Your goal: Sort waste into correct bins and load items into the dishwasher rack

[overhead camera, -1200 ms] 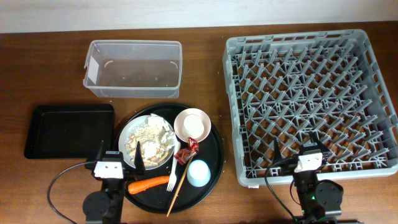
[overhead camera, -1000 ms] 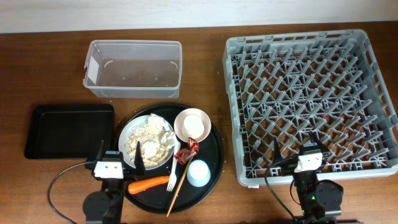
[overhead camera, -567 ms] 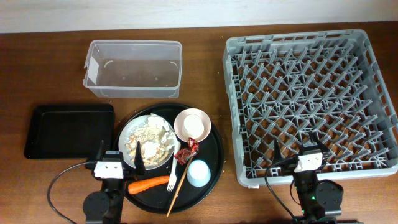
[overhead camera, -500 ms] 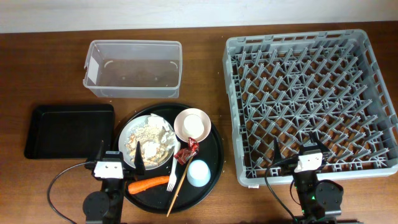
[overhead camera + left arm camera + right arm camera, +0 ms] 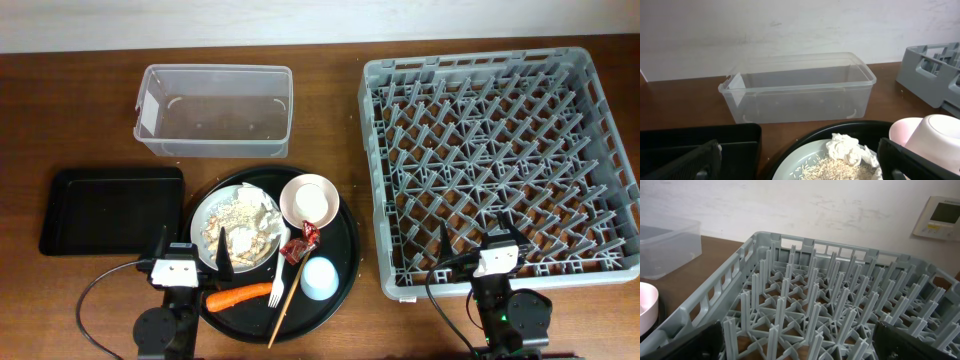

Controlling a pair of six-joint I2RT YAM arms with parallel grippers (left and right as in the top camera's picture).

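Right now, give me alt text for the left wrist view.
An empty clear tub stands straight ahead on the wooden table. Nearer, a white plate of rice and a crumpled napkin sits between a black tray and a pink bowl.

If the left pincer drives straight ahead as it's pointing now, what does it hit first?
The left pincer would probably meet the clear tub first, passing over the white plate with its crumpled napkin and rice. Height is unclear, so it might pass over the tub too.

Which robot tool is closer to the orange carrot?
Left. The left tool sits just beside the long orange carrot; the right tool is far away at the grey plastic rack.
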